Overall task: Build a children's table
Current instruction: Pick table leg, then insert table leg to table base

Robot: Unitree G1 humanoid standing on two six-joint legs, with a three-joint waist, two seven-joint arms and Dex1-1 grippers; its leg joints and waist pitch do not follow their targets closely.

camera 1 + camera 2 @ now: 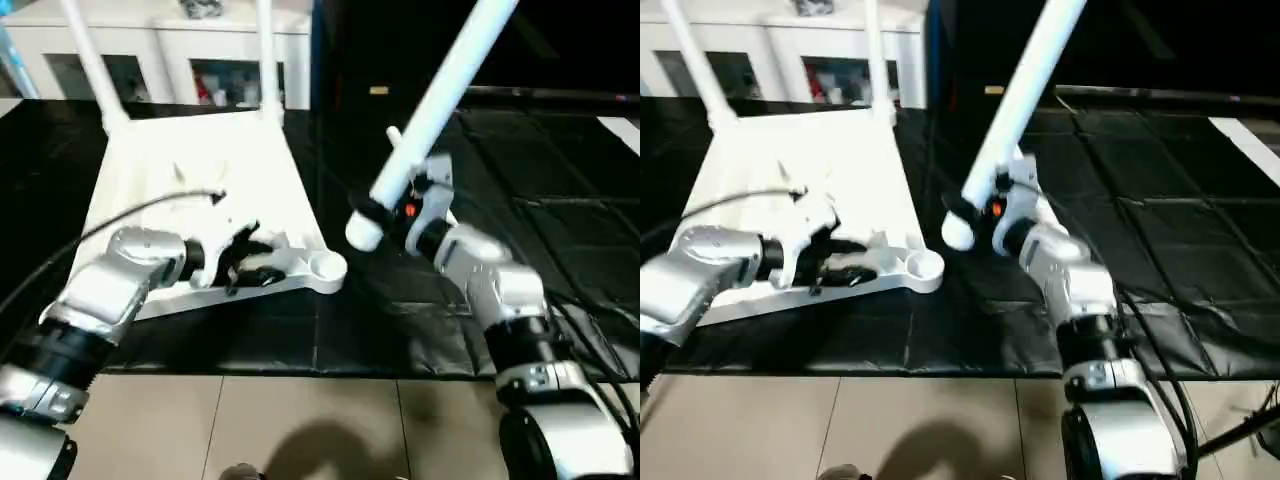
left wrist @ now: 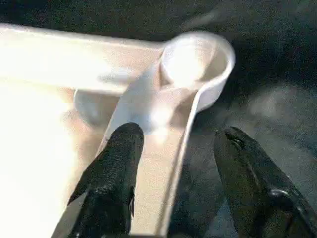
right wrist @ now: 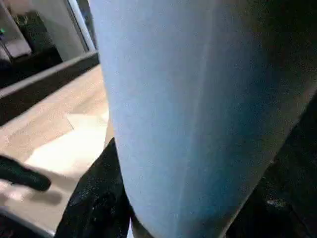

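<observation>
The children's table top (image 1: 200, 170) lies upside down on a black mat, with two white legs (image 1: 95, 70) (image 1: 266, 60) standing in its far corners. Its near right corner socket (image 1: 326, 266) is empty. My left gripper (image 1: 245, 262) is open and straddles the near rim just left of that socket (image 2: 195, 62): one finger (image 2: 119, 163) is inside the rim and the other is outside over the mat. My right gripper (image 1: 395, 215) is shut on a third white leg (image 1: 440, 90). This leg tilts up to the right, and its thick lower end hangs just right of the socket. That leg (image 3: 198, 99) sits between the right fingers (image 3: 96, 198).
A white glass-door cabinet (image 1: 170, 60) stands behind the table top. The black mat (image 1: 540, 170) stretches to the right, and beige floor (image 1: 300, 420) lies in front. A black cable (image 1: 130, 215) runs over the table top to my left wrist.
</observation>
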